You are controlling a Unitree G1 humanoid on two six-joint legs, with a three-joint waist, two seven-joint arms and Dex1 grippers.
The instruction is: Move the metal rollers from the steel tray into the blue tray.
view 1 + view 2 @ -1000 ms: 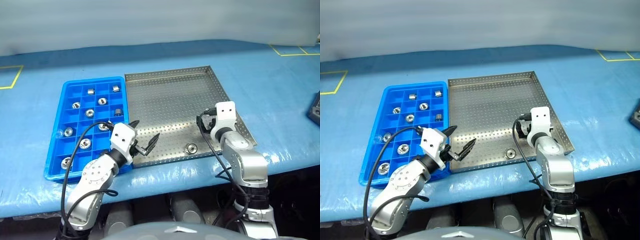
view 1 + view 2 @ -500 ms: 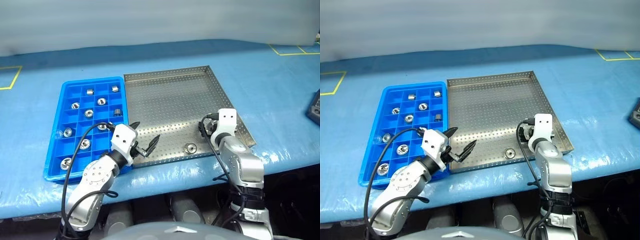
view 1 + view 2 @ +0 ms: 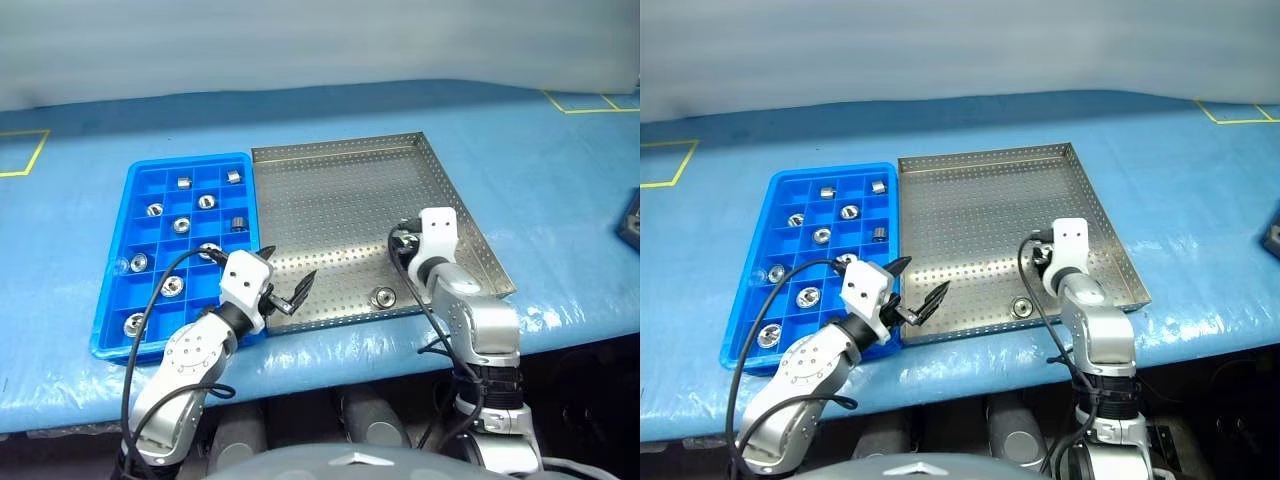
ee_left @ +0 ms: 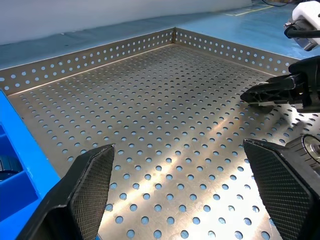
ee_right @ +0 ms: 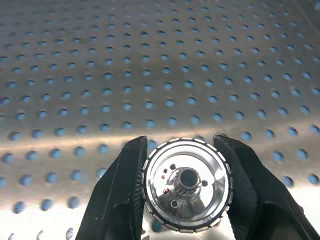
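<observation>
While right fingers (image 5: pixel 130 195) clamp a roller (image 5: pixel 186 190) over steel tray (image 3: pixel 330 200), left fingers (image 4: pixel 92 187) spread wide, empty

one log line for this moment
right gripper: shut on metal roller | left gripper: open, empty | place: steel tray

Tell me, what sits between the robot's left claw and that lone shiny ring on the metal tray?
Nothing. Between the left gripper and the roller there is just the bare dotted floor of the metal tray, seen from both head cameras.
</observation>
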